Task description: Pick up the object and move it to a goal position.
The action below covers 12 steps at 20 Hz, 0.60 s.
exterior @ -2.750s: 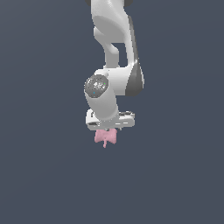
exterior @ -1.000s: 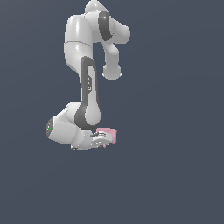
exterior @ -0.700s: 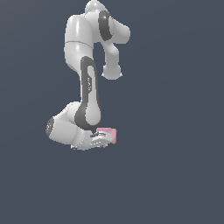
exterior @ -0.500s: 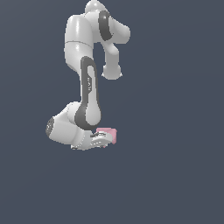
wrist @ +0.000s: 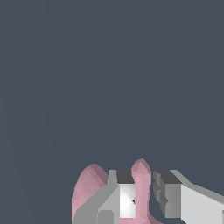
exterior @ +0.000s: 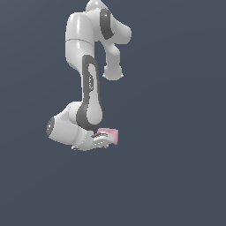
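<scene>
The claw [wrist: 143, 199] fingers hide much of the pink object [wrist: 87, 188].

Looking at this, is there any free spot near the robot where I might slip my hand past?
Everything to the exterior view's right of the pink object is bare backdrop, as is the area below the end effector. It is crowded only at the object, clamped between the fingers, and up along the arm.

Tons of open space all round the gripper [exterior: 109, 140], nothing but plain dark background. Only things nearby are its own arm [exterior: 90, 97] and the object [exterior: 110, 134] it's gripping.
</scene>
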Motion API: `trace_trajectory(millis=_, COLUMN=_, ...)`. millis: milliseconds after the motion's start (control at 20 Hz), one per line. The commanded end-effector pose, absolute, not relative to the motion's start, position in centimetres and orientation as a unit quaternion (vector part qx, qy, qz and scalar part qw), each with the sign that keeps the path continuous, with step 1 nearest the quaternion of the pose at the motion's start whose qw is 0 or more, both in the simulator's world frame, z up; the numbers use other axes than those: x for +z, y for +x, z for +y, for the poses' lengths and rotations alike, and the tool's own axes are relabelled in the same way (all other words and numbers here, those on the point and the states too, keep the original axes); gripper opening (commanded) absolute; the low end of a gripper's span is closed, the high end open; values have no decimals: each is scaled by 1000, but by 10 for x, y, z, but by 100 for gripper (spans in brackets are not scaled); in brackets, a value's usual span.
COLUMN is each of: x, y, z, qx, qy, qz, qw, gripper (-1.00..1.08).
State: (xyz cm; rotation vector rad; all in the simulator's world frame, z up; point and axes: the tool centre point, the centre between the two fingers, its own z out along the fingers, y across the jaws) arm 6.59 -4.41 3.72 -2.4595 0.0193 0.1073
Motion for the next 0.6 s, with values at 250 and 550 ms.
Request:
trace_trajectory(millis=250, x=72, y=62, z=-29, qx=41, qy=-942, qz=7, qw=333, gripper=-100)
trace_trajectory(millis=550, x=125, y=56, z=-6, qx=42, qy=-942, qz=6, qw=333, gripper=-100)
